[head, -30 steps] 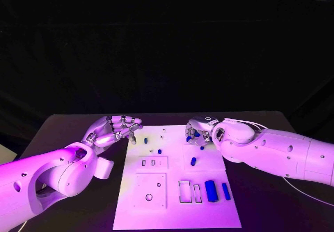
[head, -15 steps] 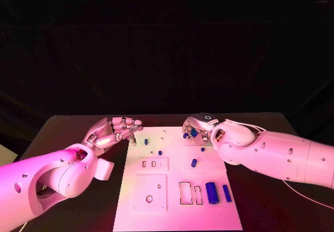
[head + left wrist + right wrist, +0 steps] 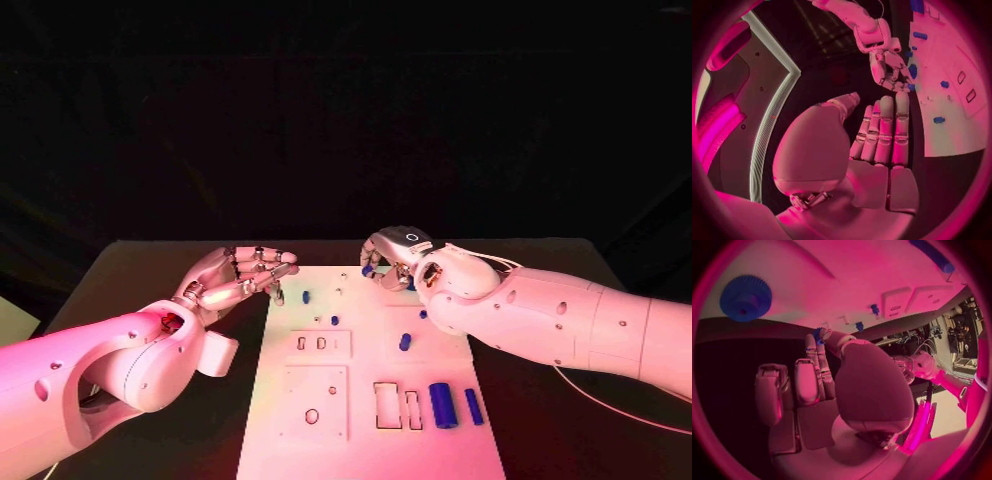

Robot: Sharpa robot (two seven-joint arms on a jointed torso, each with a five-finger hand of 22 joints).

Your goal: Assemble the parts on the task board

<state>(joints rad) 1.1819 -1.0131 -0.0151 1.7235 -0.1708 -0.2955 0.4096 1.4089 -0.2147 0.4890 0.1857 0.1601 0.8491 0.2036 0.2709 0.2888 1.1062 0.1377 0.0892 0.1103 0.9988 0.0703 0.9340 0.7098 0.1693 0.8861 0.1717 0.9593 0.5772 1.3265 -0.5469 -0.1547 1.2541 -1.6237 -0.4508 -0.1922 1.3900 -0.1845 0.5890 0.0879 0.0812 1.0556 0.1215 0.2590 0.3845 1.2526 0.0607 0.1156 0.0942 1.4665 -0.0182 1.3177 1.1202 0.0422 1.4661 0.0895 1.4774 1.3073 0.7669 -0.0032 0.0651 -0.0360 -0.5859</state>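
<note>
A small blue part (image 3: pixel 371 270) has been lifted off the task board (image 3: pixel 361 400), pinched by the right hand (image 3: pixel 392 262). The left hand (image 3: pixel 242 275) is kept curled and empty beside the board, so insertion probably comes next.

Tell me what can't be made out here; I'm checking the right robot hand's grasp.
- Right robot hand, head view: its own fingers hide how the small blue part is held.
- Blue gear, right wrist view: contact with the task board unclear.

board (image 3: pixel 368 445) 1 | hands 2: left (image 3: pixel 238 277), right (image 3: pixel 392 262) | long parts (image 3: pixel 443 405) (image 3: pixel 475 405) 2 (near board's right edge) | small parts (image 3: pixel 304 296) (image 3: pixel 335 320) (image 3: pixel 424 314) (image 3: pixel 405 341) 4, loose | pinched part (image 3: pixel 817 334) 1, right hand | gear (image 3: pixel 745 297) 1
</note>
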